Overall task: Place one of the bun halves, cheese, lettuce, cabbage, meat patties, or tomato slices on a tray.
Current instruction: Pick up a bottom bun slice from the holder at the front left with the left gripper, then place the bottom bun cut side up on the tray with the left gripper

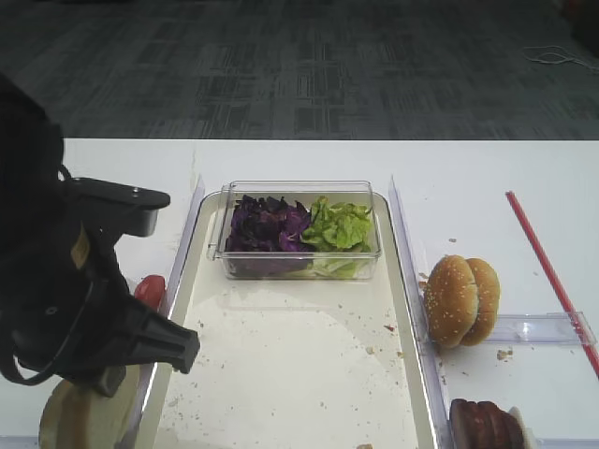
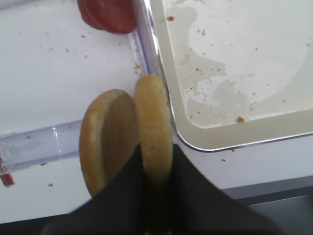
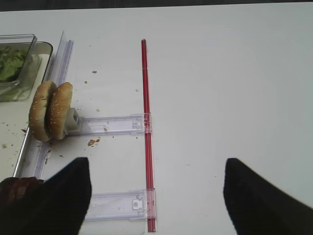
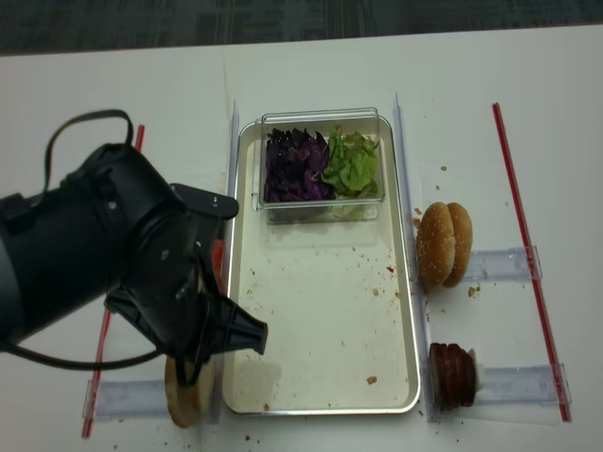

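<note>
The left pincer (image 2: pixel 156 188) is down at the near left corner of the desk (image 1: pixel 487 173), and its two dark fingers are pressed in on a plain bun half (image 2: pixel 154 127) that stands on edge. That's a pinch across the bun's thickness, low on the disc, with most of the bun showing above the fingertips. A second plain half (image 2: pixel 105 139) leans right beside it on the left, touching or nearly so, and is not in the grip as far as I can tell.

Now the relation that matters: the tray (image 2: pixel 234 134) lies immediately to the right of the gripped bun, its rounded corner rim just beside the bun's edge. A clear plastic rail (image 2: pixel 142 39) runs between them. So the carry is short and sideways, up over that rim and in toward the bare, crumb-speckled middle. The bun's flat faces run roughly parallel to the tray's long side, so I'd say it needs tipping over to lie flat.

The left arm is plainly the nearer one. The right pincer (image 3: pixel 156 196) hangs spread wide over bare desk on the far side, near the sesame bun halves (image 3: pixel 50 117) and the meat patties (image 1: pixel 482 423), holding nothing.

At the tray's far end sits the clear box (image 1: pixel 299 192) with cabbage (image 1: pixel 267 226) and lettuce (image 1: pixel 339 224); tomato slices (image 2: pixel 108 14) wait outside the left rim.
</note>
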Robot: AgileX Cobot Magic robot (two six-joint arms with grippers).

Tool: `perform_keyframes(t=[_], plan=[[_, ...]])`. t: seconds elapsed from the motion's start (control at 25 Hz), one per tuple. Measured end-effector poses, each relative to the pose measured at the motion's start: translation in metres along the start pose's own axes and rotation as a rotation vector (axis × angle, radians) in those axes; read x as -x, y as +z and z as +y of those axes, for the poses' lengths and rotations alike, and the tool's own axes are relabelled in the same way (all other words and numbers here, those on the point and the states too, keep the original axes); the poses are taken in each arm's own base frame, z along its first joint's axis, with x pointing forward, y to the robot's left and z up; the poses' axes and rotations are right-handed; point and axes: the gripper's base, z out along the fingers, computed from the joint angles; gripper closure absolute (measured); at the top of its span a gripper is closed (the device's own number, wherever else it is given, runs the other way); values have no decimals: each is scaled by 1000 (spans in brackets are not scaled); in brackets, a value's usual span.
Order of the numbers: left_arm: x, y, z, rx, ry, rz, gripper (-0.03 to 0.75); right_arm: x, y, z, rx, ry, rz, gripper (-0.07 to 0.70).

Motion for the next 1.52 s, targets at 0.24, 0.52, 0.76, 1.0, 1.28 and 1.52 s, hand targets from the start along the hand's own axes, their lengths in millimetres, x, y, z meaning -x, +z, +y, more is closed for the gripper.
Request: perform_keyframes(t=[0.24,0.52,0.76,1.0,1.28,1.52], plan=[[-9,-25,8,-49,-9,-84,631,0,0,0,0,1,0,42],[-15,-39,14,-69,-9,-129,632,0,0,0,0,7,0,42],[-14,-39,14,-63,-2,-145,632,0,0,0,0,9,-2,42],[-11,-40,16,-45,7,-176,634,0,0,0,0,9,-2,42],[-5,-39,28,-29,-43,-180,634,0,0,0,0,9,-2,42],[1,-37,49,6,-84,-160,634,0,0,0,0,9,-2,42]])
